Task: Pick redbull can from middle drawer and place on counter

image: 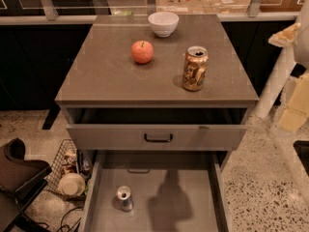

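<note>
The redbull can (124,197), small and slim with a silver top, stands upright on the grey floor of the pulled-out middle drawer (193,211), near its left wall. The counter (106,76) is the grey-brown cabinet top above it. My gripper (290,74), with pale cream parts, is at the right edge of the camera view, beside the counter's right side and far from the can. It holds nothing that I can see.
On the counter stand a larger gold-brown can (195,68), a red apple (142,51) and a white bowl (163,23). The drawer front with a dark handle (158,137) above the middle drawer is slightly ajar. A wire basket (67,170) and a dark chair (19,175) sit on the floor at the left.
</note>
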{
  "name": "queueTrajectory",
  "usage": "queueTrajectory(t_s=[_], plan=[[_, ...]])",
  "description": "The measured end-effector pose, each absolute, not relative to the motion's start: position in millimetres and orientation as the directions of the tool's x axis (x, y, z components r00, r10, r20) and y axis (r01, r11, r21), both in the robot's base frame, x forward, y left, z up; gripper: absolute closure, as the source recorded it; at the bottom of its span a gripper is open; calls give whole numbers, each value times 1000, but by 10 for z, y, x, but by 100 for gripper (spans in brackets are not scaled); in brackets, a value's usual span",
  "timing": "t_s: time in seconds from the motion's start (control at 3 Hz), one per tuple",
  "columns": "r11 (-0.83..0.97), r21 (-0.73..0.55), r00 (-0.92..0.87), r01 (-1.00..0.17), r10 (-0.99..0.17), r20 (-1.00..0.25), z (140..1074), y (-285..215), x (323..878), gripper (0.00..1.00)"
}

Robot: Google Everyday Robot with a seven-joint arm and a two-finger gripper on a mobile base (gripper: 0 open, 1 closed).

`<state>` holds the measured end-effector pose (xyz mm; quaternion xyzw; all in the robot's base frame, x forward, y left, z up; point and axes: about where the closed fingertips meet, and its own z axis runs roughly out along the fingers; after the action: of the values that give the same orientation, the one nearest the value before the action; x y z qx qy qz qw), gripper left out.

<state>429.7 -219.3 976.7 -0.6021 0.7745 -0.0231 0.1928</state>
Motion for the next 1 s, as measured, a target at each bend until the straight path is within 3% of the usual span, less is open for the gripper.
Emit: queueTrajectory(t_s=[1.0], plan=[[329, -196, -155, -924, -789, -595, 8853, -2686, 3664, 0]])
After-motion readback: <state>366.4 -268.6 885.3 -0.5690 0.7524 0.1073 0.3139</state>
